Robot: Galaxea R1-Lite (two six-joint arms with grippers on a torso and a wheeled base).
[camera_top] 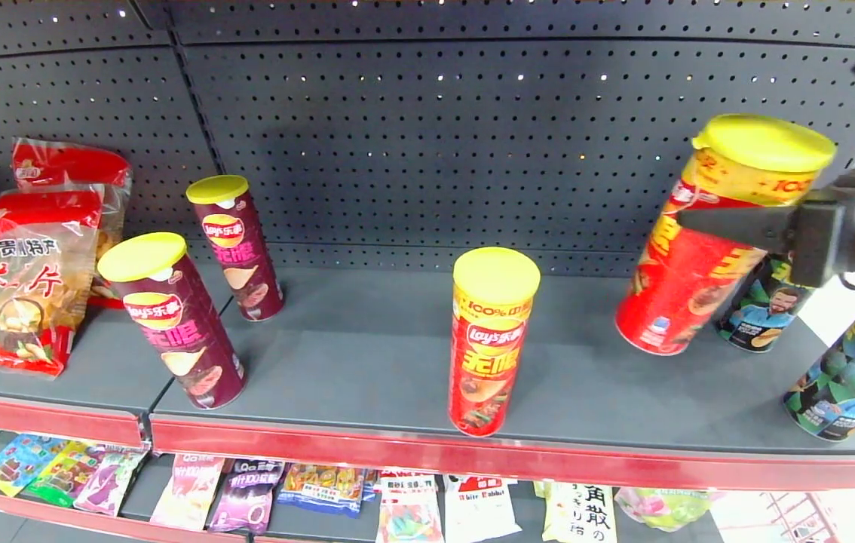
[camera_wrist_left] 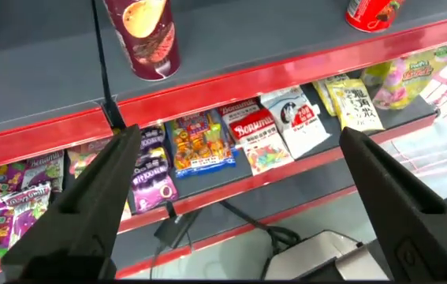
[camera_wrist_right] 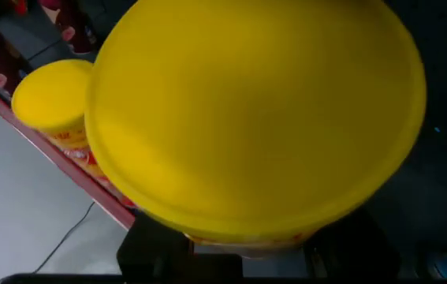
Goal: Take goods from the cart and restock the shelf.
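Right gripper (camera_top: 721, 226): jaws clamped on tilted red can (camera_top: 687, 283) at shelf (camera_top: 367, 339) right end. Left gripper (camera_wrist_left: 239, 134): jaws apart, before shelf.

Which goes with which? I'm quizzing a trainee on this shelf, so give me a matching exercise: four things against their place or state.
Things
1. held red can
2. standing red can
3. front maroon can
4. left claw

Places or states
A. open, facing the small snack packets
B. upright near the front edge of the shelf, in the middle
C. tilted, gripped by the right claw
D. in front of the rear maroon can

Pairs: 1-C, 2-B, 3-D, 4-A
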